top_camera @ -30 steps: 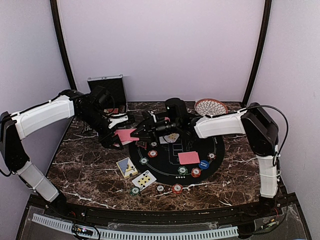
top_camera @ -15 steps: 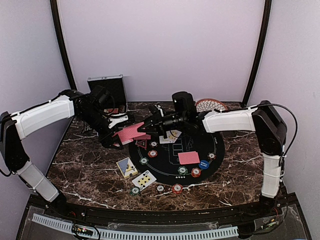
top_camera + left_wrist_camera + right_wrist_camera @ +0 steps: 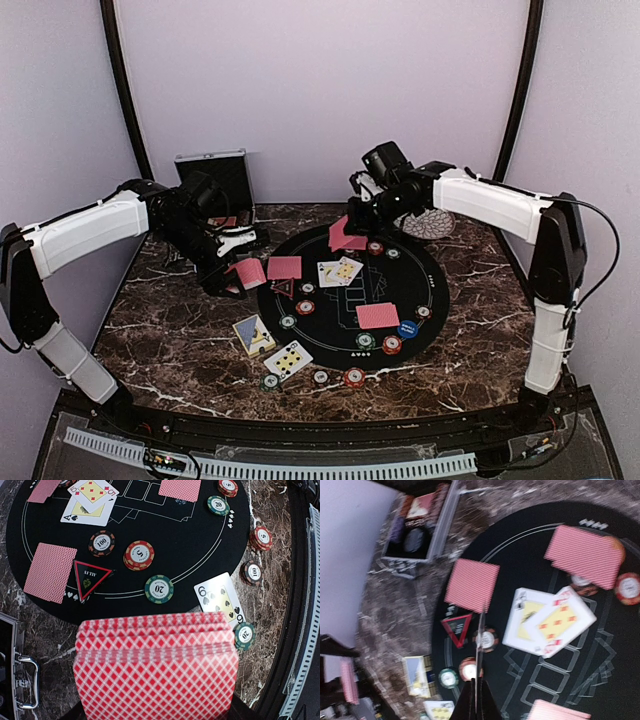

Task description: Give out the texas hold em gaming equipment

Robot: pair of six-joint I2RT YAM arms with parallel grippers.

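1. Left hand (image 3: 238, 274): clamped around a fanned deck of red-backed cards (image 3: 155, 680), above the worktop (image 3: 170, 330) at the black mat's (image 3: 335, 335) left edge.
2. Right hand (image 3: 476, 695): pinched tight on one card (image 3: 480, 640), seen edge-on, above the mat.

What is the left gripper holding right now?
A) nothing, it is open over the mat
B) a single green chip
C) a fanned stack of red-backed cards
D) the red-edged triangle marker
C: the left wrist view shows the fanned stack of red-backed cards clamped in the left gripper, while the triangle marker and the nearest green chip lie loose on the black mat.
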